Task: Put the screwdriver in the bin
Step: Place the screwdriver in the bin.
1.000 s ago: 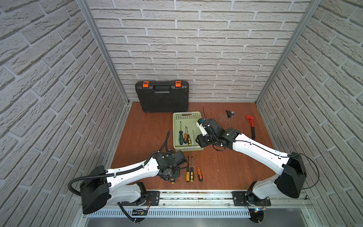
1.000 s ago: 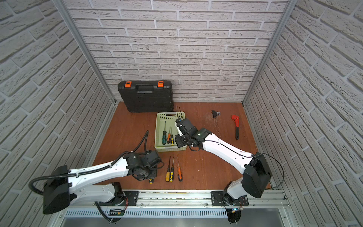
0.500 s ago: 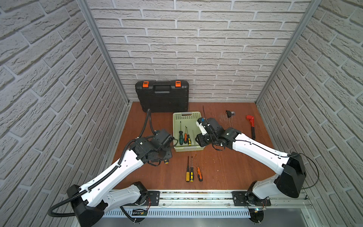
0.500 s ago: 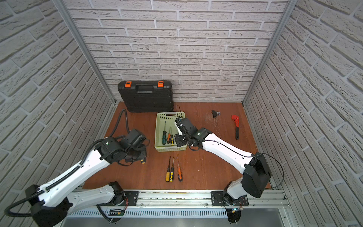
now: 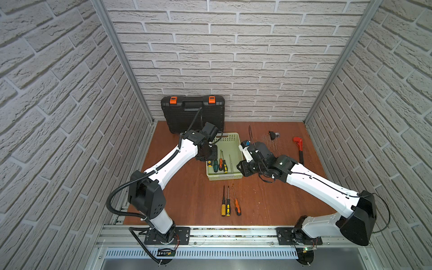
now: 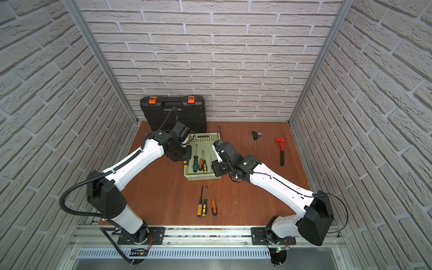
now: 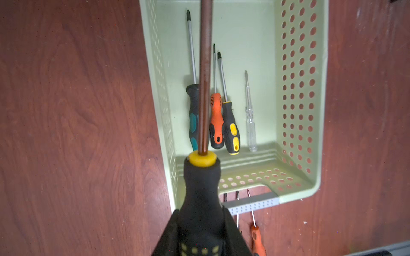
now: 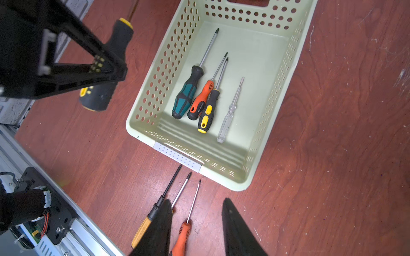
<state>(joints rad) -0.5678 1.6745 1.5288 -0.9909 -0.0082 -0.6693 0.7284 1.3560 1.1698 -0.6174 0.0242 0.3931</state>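
Left wrist view has the left claw (image 7: pixel 199 223) right up close, clenched on the fat black-and-yellow handle of the screwdriver (image 7: pixel 200 188), its shaft pointing to the far side. A second ago that claw was down at the near edge beside the loose row of three screwdrivers (image 5: pixel 228 207). Now it has swung up to the bin (image 7: pixel 299 110), and the tool hangs about over the left wall at the near corner, not yet inside. I'd say the carry is nearly done, with a shift right and a release left. Four screwdrivers (image 8: pixel 199 97) already lie on the bin floor. The right claw (image 8: pixel 196 204) waits spread and empty by the bin's right wall. The shaft tip runs out of frame. In both top views the wrist covers the grip, so I can't tell whether the handle clears the wall.
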